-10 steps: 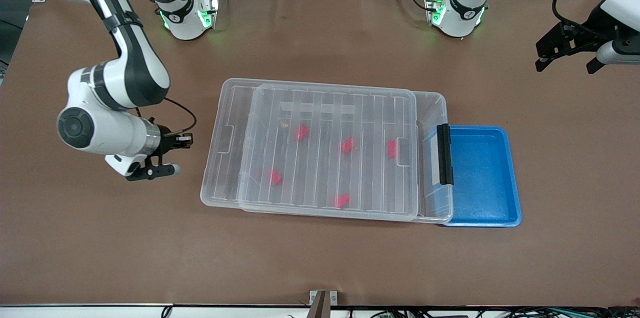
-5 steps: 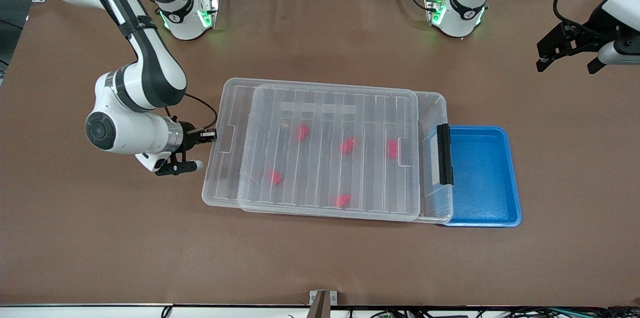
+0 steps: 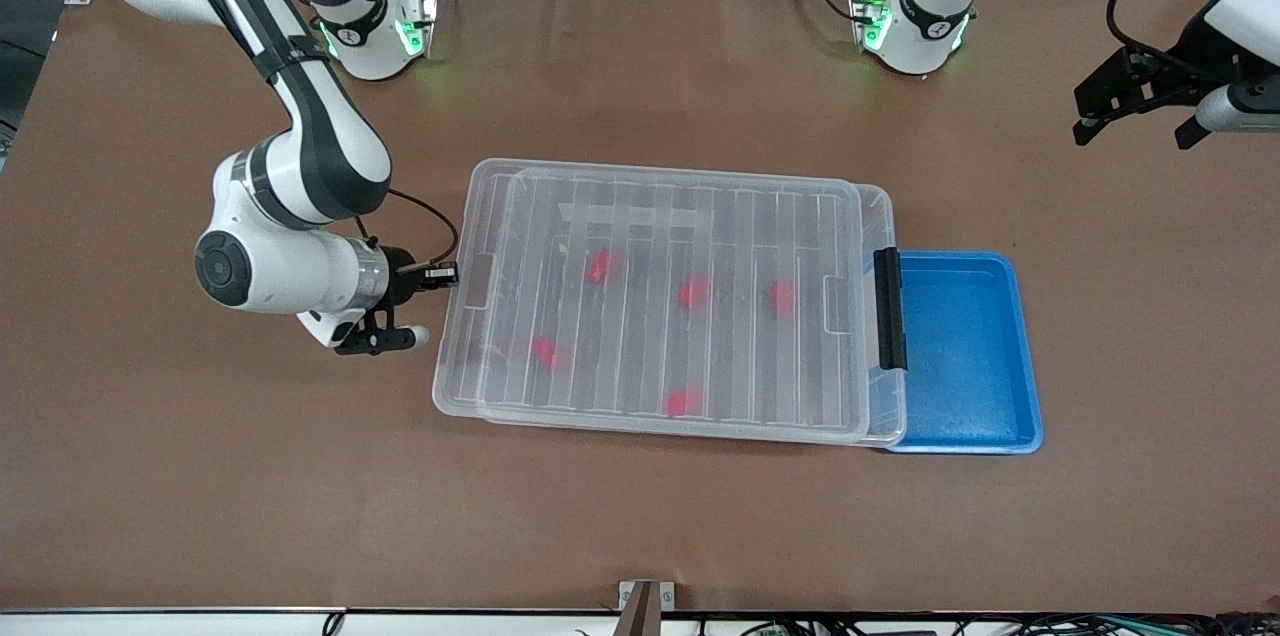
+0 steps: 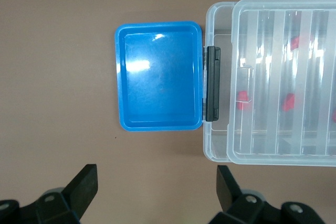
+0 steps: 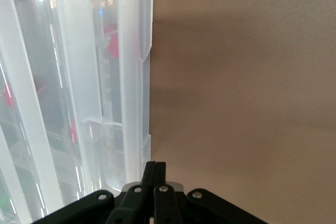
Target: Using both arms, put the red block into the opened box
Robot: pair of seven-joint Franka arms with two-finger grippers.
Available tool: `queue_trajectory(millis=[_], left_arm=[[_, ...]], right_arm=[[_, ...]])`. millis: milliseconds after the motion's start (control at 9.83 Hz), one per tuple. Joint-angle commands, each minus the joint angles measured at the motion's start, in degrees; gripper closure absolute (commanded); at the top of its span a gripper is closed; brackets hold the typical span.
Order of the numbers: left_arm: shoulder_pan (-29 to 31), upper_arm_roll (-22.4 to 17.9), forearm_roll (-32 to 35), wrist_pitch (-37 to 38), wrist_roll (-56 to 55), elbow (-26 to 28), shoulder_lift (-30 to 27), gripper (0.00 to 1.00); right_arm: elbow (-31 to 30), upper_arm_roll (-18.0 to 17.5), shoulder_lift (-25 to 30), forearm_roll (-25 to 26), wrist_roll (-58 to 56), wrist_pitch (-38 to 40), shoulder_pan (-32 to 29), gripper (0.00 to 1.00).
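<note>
The clear box point(image 3: 882, 216) lies mid-table with its black clip handle point(image 3: 888, 308) toward the left arm's end. Its ribbed lid point(image 3: 460, 356) rests on top, overhanging toward the right arm's end, so a narrow strip by the handle is uncovered. Several red blocks point(image 3: 693, 292) lie inside under the lid. My right gripper point(image 3: 447, 273) is shut and empty, its tips point(image 5: 155, 167) against the lid's short edge point(image 5: 134, 77). My left gripper point(image 3: 1132, 131) hangs open and empty, high over the table's left-arm end; in its wrist view the left gripper point(image 4: 156, 177) looks down on box point(image 4: 218, 145) and lid point(image 4: 294, 77).
A blue tray point(image 3: 965, 356) stands empty against the box's handle end, and the blue tray point(image 4: 157, 77) shows in the left wrist view too. Brown table point(image 3: 640, 516) surrounds the box. The arm bases stand along the edge farthest from the front camera.
My right gripper has moved in to the lid's short edge, and the lid has slid toward the left arm's end. The box, blocks and left arm have stayed put.
</note>
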State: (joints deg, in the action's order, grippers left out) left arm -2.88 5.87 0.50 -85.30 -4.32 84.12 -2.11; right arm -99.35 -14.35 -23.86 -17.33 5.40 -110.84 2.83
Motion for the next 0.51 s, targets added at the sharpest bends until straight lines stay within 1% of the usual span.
queue_trajectory(millis=[0, 102, 203, 305, 407], left_arm=[[0.33, -0.16, -0.93, 0.04, 0.63, 1.31, 1.15, 0.00], [0.33, -0.16, -0.94, 0.04, 0.63, 1.31, 1.15, 0.00], [0.33, -0.16, -0.94, -0.04, 0.54, 1.31, 1.15, 0.00], [0.07, -0.16, -0.85, -0.05, 0.19, 1.22, 1.23, 0.00], [0.06, -0.16, -0.76, -0.05, 0.54, 1.22, 1.24, 0.00]], right_arm=[[3.88, 3.42, 3.53, 4.72, -3.18, 7.87, -2.21, 0.22], [5.12, 6.67, 7.91, 7.46, -3.11, 10.27, -1.87, 0.00], [4.87, 9.31, 13.00, 9.75, -2.68, 10.99, -2.04, 0.00], [4.96, 12.82, 17.05, 10.38, -2.59, 12.39, -1.96, 0.00], [4.87, 15.20, 20.92, 12.91, -1.80, 13.10, -1.95, 0.00]])
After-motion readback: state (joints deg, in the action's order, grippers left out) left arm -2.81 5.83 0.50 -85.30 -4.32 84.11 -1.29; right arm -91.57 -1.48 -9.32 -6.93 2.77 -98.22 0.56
